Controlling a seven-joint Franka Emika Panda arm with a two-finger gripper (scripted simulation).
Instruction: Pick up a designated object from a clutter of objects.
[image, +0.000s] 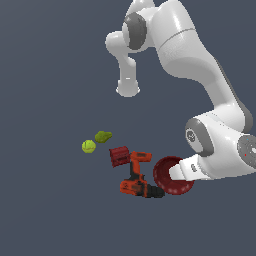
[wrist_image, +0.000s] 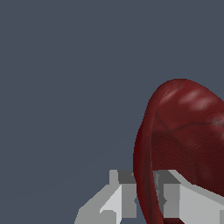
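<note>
A: fingers status?
B: gripper has its fingers clamped on the bowl rim, one each side of the wall. Clear in wrist view.
A: bowl position?
B: upright, opening facing the camera in exterior view, at the clutter's end on the exterior view's right. Can't tell if it's off the counter.
A: neighbours?
B: drill just beside it, black end almost touching the rim. Block against the drill's top. Ball and green piece well apart, toward the exterior view's left.
</note>
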